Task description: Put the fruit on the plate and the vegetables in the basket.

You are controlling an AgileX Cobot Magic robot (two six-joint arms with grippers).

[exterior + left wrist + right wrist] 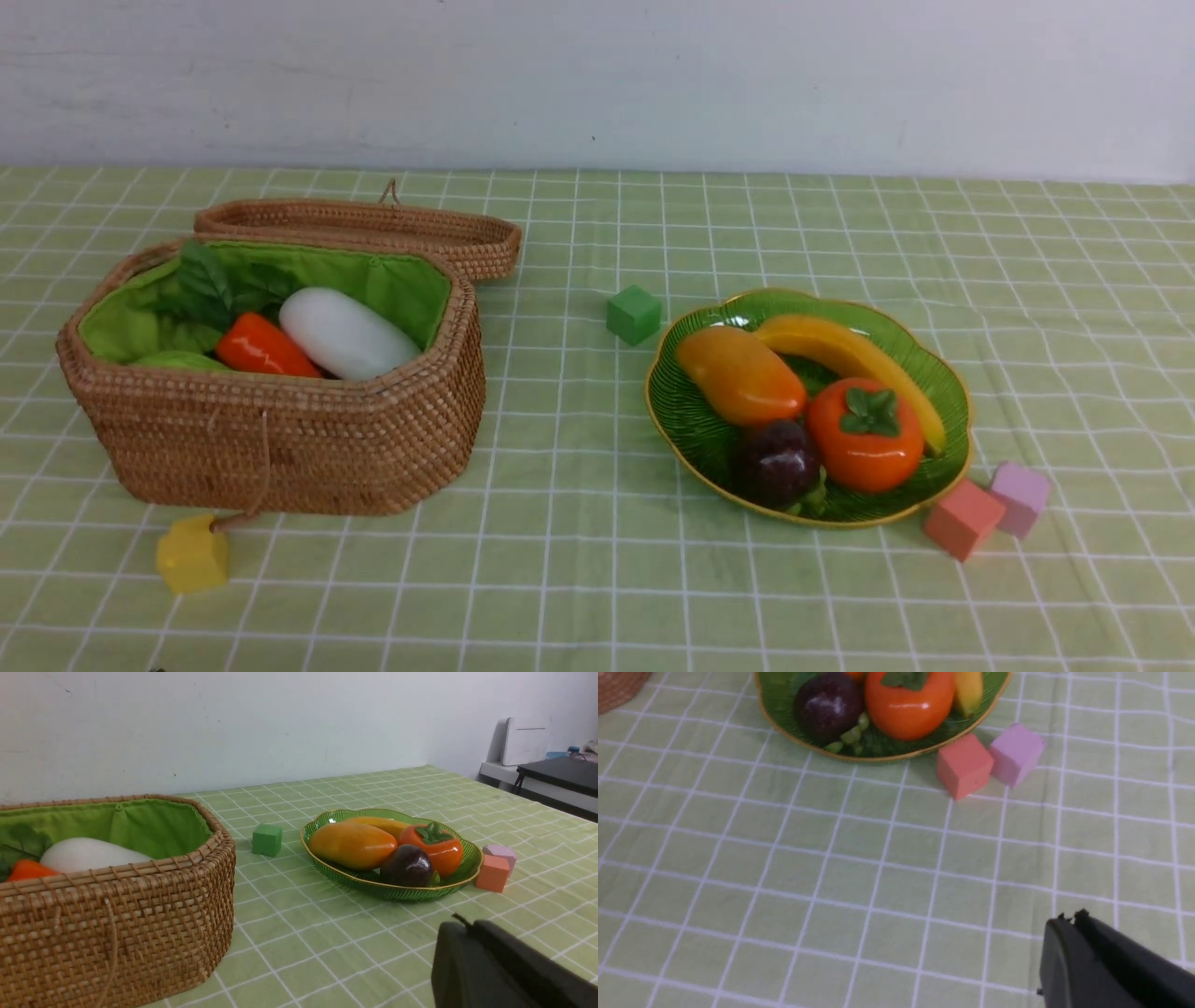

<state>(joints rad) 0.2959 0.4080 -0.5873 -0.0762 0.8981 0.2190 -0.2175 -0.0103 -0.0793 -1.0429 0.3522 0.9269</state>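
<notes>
Fruit (803,411) all sitting on plate (948,383), vegetables (308,341) lying in basket (280,439).
Left gripper (460,926) and right gripper (1066,921) both hovering closed, gripping nothing, plate well beyond their tips.

One basket (280,448) and one plate (691,425) stand on the bench. Four fruits lie on the plate: one mango (739,375), one banana (854,359), one persimmon (866,434), one mangosteen (778,462). In the basket I count three vegetables showing: one radish (345,333), one carrot (261,347), one green gourd (182,360). Four small cubes: one green (634,315), one yellow (192,555), one salmon (963,519), one lilac (1020,497).
</notes>
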